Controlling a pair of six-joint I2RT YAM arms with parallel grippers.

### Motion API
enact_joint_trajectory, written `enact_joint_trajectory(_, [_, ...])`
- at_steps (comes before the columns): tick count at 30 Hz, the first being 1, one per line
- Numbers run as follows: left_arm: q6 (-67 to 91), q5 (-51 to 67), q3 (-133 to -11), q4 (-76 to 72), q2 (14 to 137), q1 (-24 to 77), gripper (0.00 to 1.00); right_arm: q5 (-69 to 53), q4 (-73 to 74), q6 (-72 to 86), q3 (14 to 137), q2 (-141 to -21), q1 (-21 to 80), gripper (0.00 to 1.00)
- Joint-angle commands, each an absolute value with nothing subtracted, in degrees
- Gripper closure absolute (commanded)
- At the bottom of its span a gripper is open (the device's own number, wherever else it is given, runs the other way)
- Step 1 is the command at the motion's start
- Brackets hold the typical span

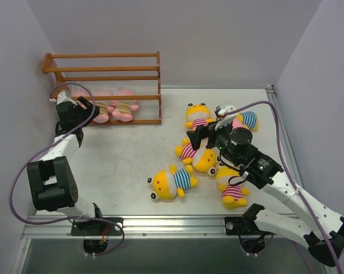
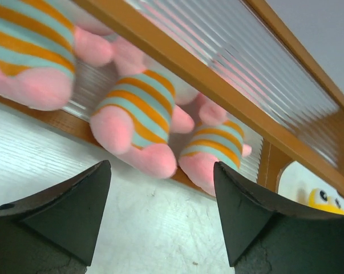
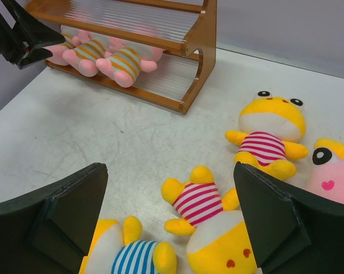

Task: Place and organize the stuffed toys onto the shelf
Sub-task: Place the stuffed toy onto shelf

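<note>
While my left claw (image 1: 80,107) hangs parted and empty right in front of the wooden shelf (image 1: 103,68), three pink plush toys in tan-striped shirts (image 2: 138,114) lie side by side on the bottom tier just beyond its tips, feet toward me. I see nothing on the upper tiers. Right claw (image 3: 169,166) is also spread wide and holds nothing, poised over the pile on the tabletop (image 3: 103,131). Just ahead of it: yellow plush in pink-striped shirt (image 3: 197,201). Under its left finger: blue-striped yellow plush (image 3: 134,257). Off to its right: yellow plush with a pink face (image 3: 334,171). My read: pink row is three toys, right side is at the pick stage. Next move: descend, straddle one torso only. Neighbours crowd it, so close slowly.
</note>
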State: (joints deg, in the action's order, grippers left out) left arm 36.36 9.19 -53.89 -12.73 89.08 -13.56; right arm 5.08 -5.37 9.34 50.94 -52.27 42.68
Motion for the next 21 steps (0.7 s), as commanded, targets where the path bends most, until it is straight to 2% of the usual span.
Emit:
enact_joint_trajectory(1, [28.7,2.6,-56.2,-8.2,85.5,-6.4,0.19,4.7,-7.1,10.2,51.2,-51.2,42.4,0.02])
enact_joint_trajectory(11, [19.9,-7.8,-60.5,-5.4,89.1,6.9,0.19,4.2,-5.8,12.0,51.9,-50.5,42.4,0.02])
enact_joint_trajectory(21, [21.3,-12.0,-59.7,-8.8,91.4,8.2,0.20,2.6,-5.4,13.3,51.3,-51.2,42.4,0.02])
